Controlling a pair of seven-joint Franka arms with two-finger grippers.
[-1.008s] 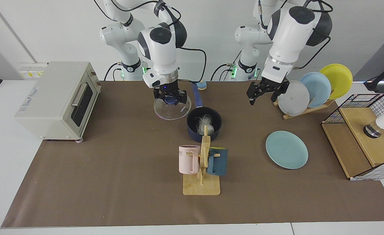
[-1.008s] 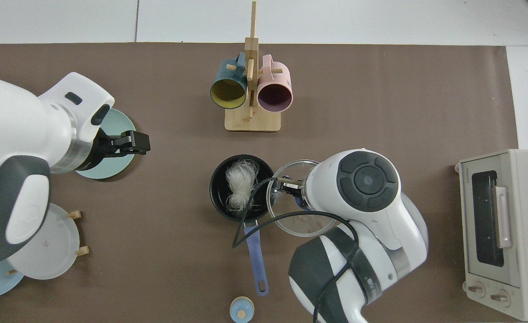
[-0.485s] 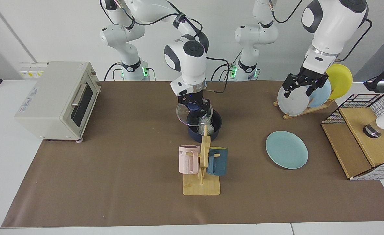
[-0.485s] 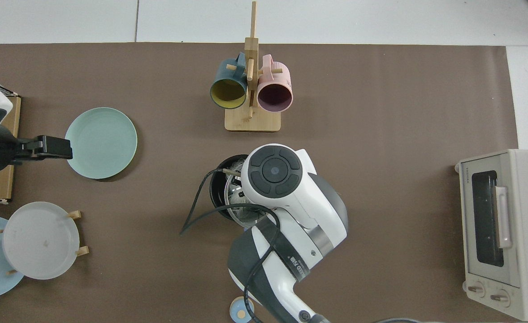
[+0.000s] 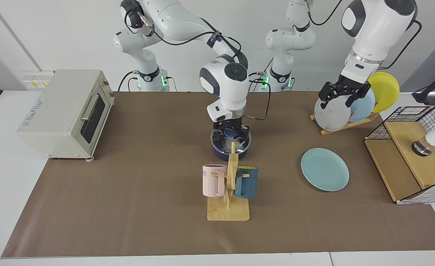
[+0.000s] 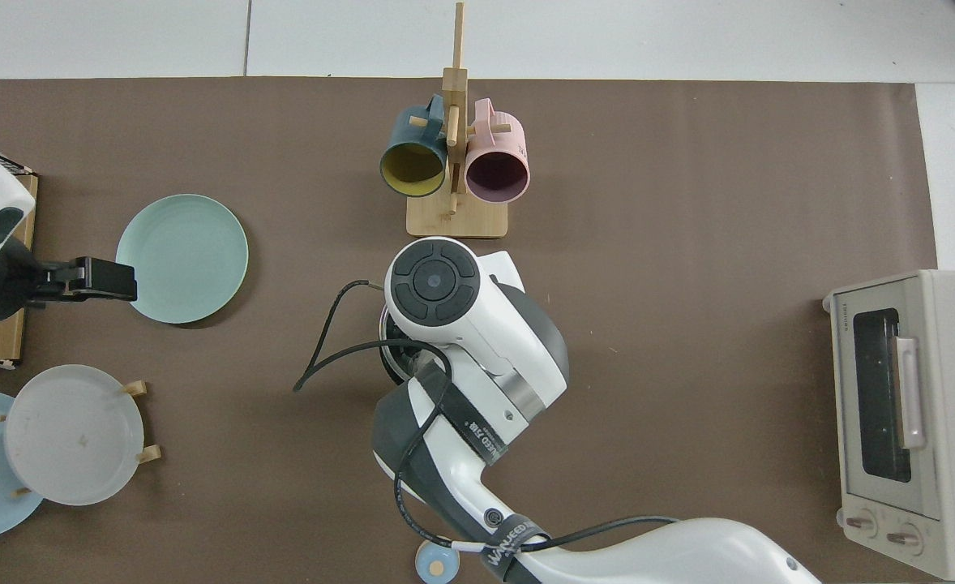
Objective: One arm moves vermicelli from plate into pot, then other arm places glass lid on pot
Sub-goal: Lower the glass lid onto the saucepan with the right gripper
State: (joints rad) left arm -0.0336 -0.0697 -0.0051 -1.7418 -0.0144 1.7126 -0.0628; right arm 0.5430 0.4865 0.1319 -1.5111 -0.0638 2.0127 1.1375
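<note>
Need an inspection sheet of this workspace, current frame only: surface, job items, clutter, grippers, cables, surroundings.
Surface: brown mat covers the table.
Job's things: glass lid sits on the pot; vermicelli not clearly visible under it; plate bare.
Clutter: mug rack with a pink mug and a teal mug; plate rack; toaster oven; wire basket.
Grippers: right gripper on the lid knob, jaws closed; left gripper raised by the plate rack, jaws open, waiting.
Cables: black cable loops off the right arm's wrist.
Surroundings: white wall; black stands at the left and right edges.
</note>
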